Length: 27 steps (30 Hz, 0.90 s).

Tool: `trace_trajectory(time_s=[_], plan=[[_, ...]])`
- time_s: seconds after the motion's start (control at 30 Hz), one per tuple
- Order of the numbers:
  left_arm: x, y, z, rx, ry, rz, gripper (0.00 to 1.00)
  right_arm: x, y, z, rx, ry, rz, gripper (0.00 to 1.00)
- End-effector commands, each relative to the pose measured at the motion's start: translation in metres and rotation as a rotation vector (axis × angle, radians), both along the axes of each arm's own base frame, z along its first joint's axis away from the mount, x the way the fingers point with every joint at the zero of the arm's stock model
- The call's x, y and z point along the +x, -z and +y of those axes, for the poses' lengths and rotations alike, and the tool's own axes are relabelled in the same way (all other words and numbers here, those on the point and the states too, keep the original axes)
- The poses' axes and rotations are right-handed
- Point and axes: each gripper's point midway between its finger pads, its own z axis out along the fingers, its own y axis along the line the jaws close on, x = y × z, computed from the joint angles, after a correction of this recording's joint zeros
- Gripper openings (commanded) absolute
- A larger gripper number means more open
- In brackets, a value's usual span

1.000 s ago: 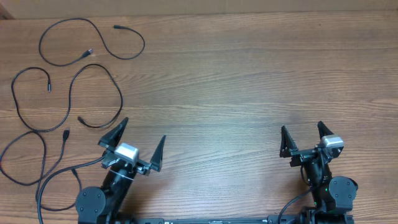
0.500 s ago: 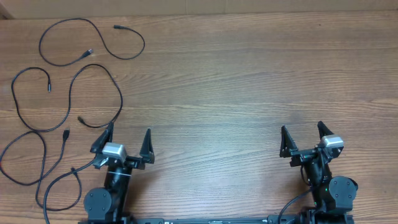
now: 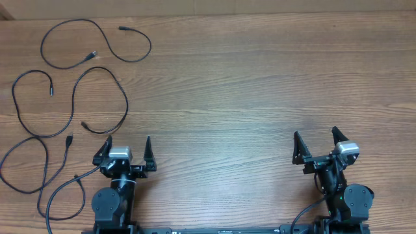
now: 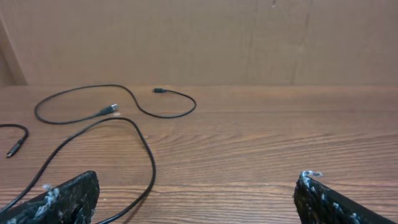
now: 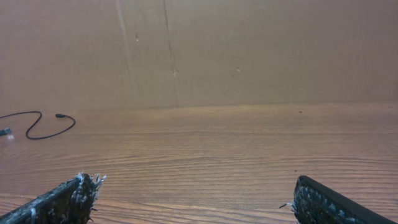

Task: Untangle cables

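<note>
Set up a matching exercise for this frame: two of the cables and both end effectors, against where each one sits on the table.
Things:
1. farthest cable
2. middle cable
3. left end effector
4. right end effector

Places:
a. near edge, right side
b. near edge, left side
c. far left corner
d. left side, just ahead of one end effector

Pairs: 1-c, 2-d, 3-b, 4-a
</note>
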Motion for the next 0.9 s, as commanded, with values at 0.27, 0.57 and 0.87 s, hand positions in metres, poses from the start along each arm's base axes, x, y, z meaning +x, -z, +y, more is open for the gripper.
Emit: trace_trajectory(time_s=[0.27, 0.57, 0.87], plan=[[-0.0004, 0.0003, 0.0066, 0.011, -0.035, -0.004, 1.00, 0.0001, 0.0017, -0.0004, -0.001, 0.005, -0.004, 1.00], [-0.0003, 0.0000, 0.0039, 0.011, -0.020, -0.005, 1.00, 0.0001, 0.0017, -0.0004, -0.001, 0.005, -0.004, 1.00], [-0.0003, 0.0000, 0.0039, 0.011, -0.020, -0.005, 1.00, 0.0001, 0.0017, -0.0004, -0.001, 0.005, -0.004, 1.00]])
